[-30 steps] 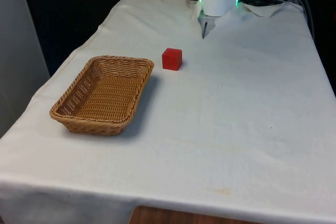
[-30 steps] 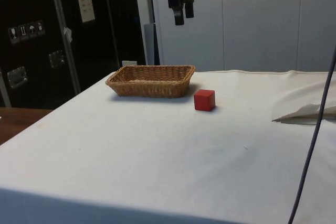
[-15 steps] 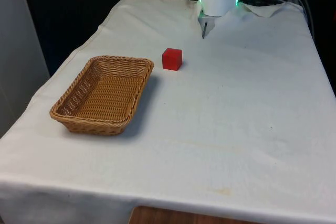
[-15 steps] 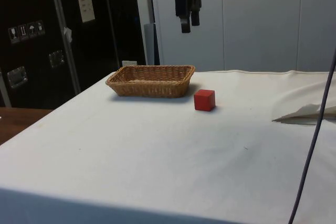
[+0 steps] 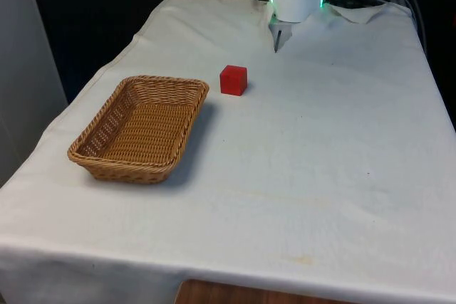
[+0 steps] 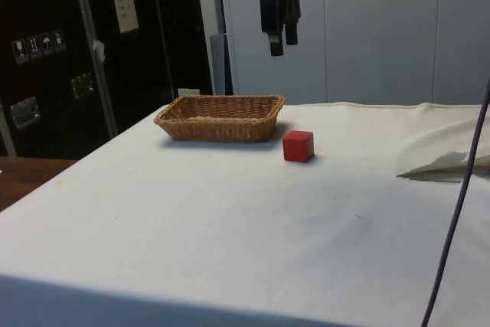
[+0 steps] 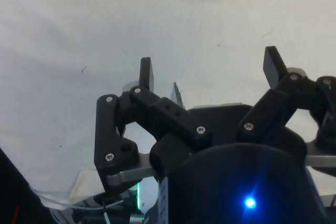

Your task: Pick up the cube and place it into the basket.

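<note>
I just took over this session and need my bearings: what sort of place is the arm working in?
Most likely a lab or test bench: a table under a white cloth, dark cabinets beside it, and just two props laid out, a red cube and a wicker basket.

White cloth [image 5: 342, 147] covers the table, wrinkled at the far end. Side view: dark cabinets [image 6: 92, 51] (paper notice [image 6: 125, 4] and small stickers on the doors) beside pale wall panels [image 6: 383, 28].
</note>
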You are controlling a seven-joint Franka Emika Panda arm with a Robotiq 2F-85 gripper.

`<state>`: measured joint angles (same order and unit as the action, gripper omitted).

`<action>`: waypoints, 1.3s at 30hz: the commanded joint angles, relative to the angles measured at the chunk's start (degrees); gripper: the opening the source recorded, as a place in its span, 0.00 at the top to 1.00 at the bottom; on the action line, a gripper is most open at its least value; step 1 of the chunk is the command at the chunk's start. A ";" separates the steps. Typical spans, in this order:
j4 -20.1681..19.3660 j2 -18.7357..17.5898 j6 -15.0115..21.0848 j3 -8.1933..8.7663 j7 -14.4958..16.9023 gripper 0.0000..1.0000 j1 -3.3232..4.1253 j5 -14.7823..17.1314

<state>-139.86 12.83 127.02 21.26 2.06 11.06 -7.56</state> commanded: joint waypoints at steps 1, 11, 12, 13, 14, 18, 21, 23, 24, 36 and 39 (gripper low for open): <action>-0.23 -0.11 0.69 0.00 -0.52 0.00 -0.11 -0.11; -0.63 -0.69 1.55 0.00 -1.03 0.00 0.00 0.06; -0.74 -0.80 1.78 0.06 -0.97 0.00 0.00 0.06; -0.86 -0.92 2.06 0.06 -0.92 0.00 0.00 0.11; -1.03 -1.03 2.35 0.11 -0.86 0.00 0.00 0.11; -1.95 -1.38 4.13 0.29 -0.69 0.00 0.00 0.34; -2.69 -1.83 5.79 0.40 -0.63 0.00 0.00 0.57; -3.15 -2.18 6.88 0.46 -0.57 0.00 0.06 0.74; -3.32 -2.35 7.39 0.52 -0.52 0.00 0.06 0.86; -5.21 -4.76 12.66 1.15 0.69 0.00 0.06 2.64; -5.50 -5.27 13.35 1.38 1.20 0.00 0.00 3.04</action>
<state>-145.02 7.45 139.63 22.46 2.69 11.00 -5.10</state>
